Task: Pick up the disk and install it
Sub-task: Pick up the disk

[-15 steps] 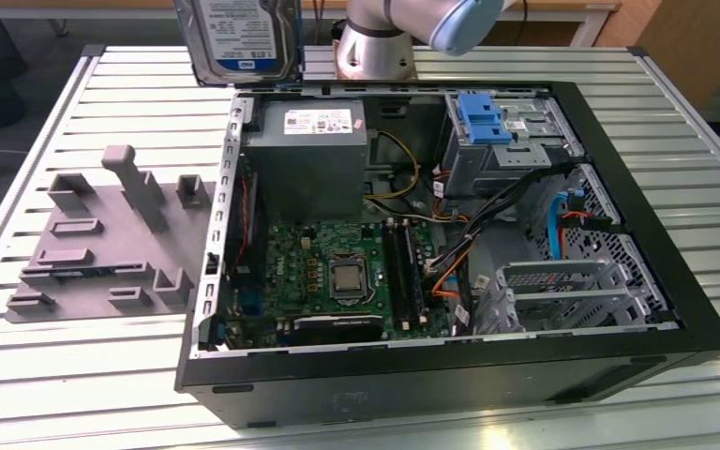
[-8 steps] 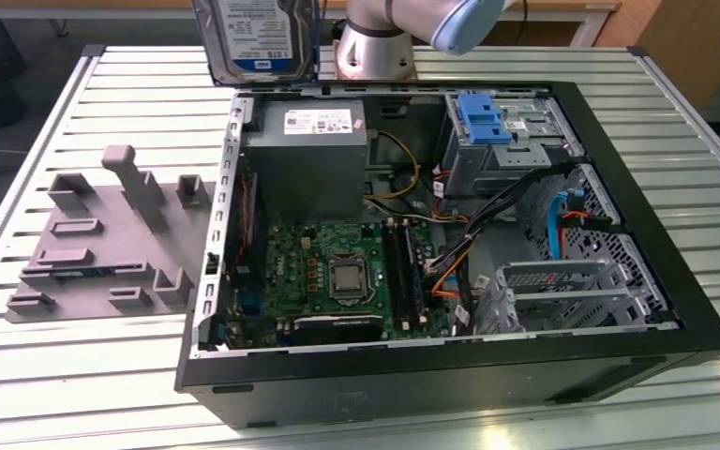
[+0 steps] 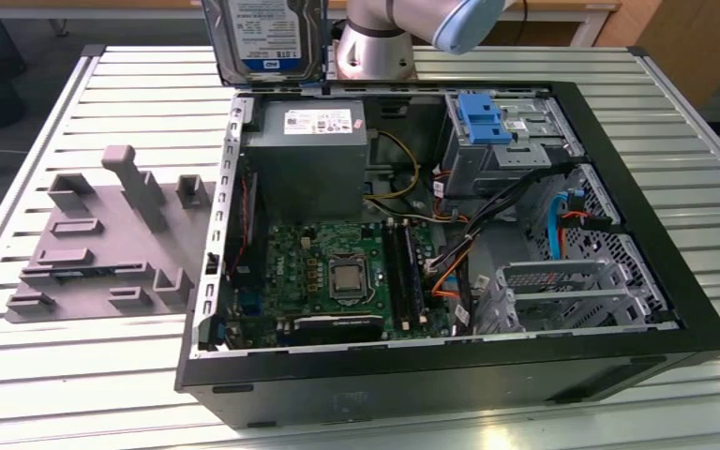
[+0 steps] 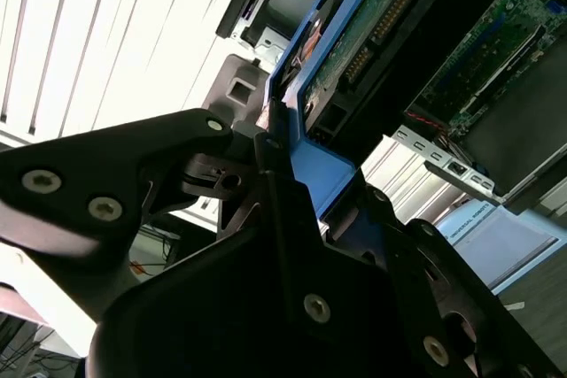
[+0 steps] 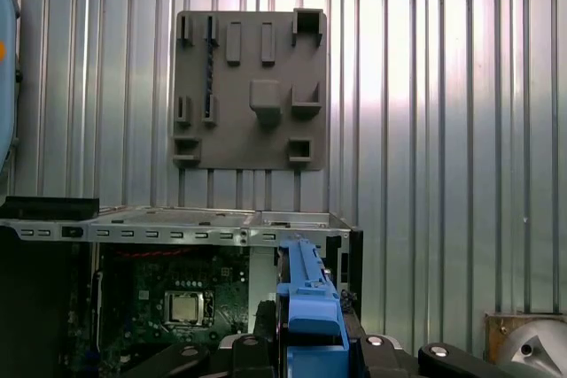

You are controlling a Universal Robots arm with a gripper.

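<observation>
Claw (image 4: 303, 190) is clamped on the disk (image 3: 266, 37) by its blue bracket (image 5: 310, 307). The disk is held upright, long axis vertical, at twelve o'clock in the exterior view, above the open computer case (image 3: 660, 281). The metal drive cage (image 3: 573, 291) sits toward five o'clock.

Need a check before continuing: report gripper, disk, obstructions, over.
Gripper shut on disk, by its blue bracket. Disk upright, raised above computer case, not installed. Grey fixture block beside case, apart from disk.
</observation>
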